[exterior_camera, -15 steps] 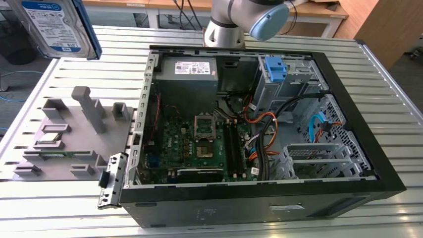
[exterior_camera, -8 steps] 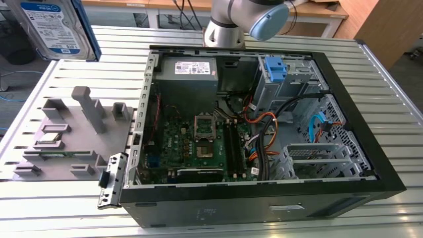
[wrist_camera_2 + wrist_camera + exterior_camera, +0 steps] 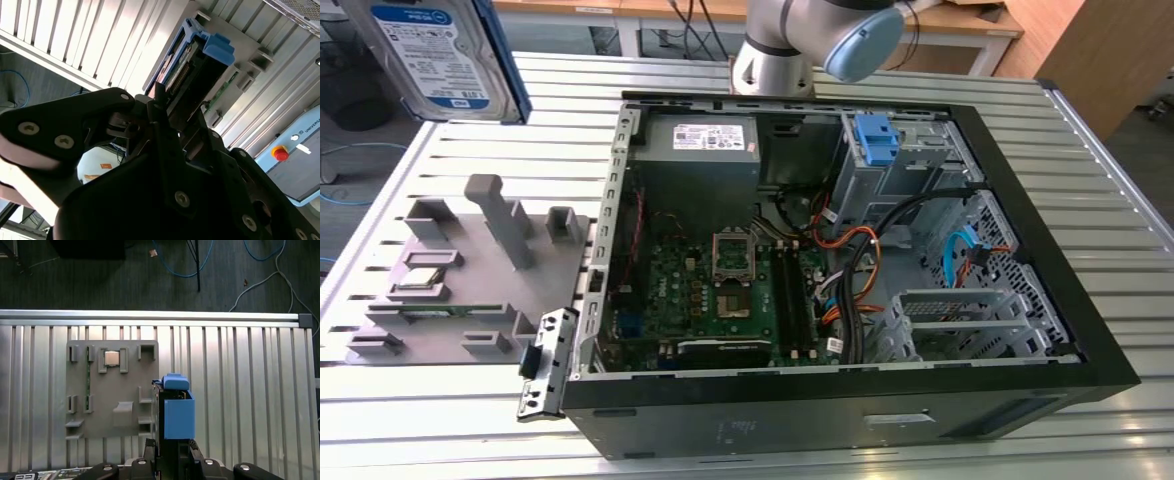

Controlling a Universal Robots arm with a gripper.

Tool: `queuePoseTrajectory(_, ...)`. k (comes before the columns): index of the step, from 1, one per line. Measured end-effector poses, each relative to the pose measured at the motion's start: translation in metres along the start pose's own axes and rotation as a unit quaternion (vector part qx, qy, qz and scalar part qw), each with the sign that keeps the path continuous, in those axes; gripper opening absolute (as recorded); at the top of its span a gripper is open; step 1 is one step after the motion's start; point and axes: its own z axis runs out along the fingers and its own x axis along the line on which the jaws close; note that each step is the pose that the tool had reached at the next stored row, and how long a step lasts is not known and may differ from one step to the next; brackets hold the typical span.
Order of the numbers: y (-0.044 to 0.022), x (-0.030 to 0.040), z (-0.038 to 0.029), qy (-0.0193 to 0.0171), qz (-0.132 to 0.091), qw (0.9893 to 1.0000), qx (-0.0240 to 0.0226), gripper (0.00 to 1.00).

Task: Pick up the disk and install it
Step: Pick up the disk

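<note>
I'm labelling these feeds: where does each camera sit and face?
Exterior view: off the arm, looking down into the open computer case; the arm shows behind it.
First wrist view: on the arm, looking down at the slatted table; the gripper shows, holding the disk.
Second wrist view: on the arm, looking close along the gripper.
Shared: all three show the disk and grey fixture.

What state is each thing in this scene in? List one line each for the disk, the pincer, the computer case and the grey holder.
Disk: lifted clear of the table, upright, label facing the exterior view.
Pincer: shut on the disk.
Computer case: lying on its side on the table, open, with its insides exposed.
Grey holder: flat on the table, with a small square part sitting in one slot.
</note>
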Motion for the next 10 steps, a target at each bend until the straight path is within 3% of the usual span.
queuePoseTrajectory(10,-0.0219,-0.0008,-0.0011,0.0,0.0,1.0,-0.001,0.35)
